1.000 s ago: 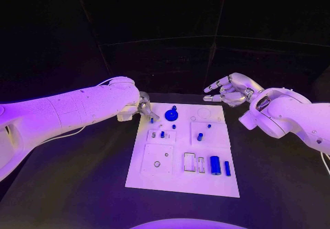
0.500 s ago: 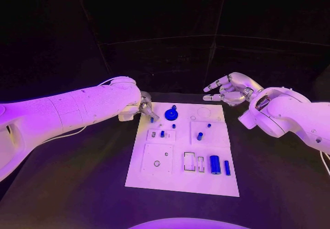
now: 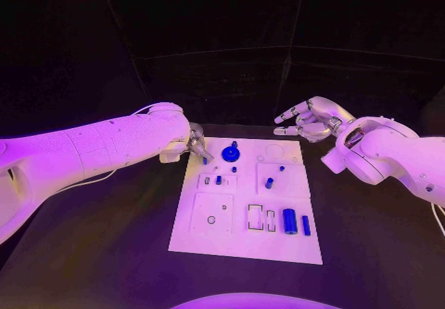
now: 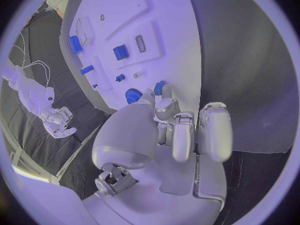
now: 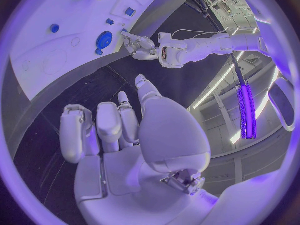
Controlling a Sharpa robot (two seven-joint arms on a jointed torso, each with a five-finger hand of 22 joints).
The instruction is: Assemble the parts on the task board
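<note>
The task board, a white plate, is seen lying in the middle of the black table, its long side running away from the robot so that both arms can reach it from either flank. Small blue parts are spread over it: a round gear-like disc near the far edge, short pegs in the middle rows, and a larger blue cylinder with a slimmer one beside it toward the near right.

The left hand is held low at the board's far left corner, just beside the gear-like disc. In the left wrist view its fingers are curled inward, and a small blue piece shows at the fingertips; whether it is pinched or merely lies behind them cannot be told. This posture is judged to suit picking or seating a part at that corner.

The right hand is held raised beyond the board's far right corner, fingers curled and nothing grasped, apparently parked clear of the working area.
</note>
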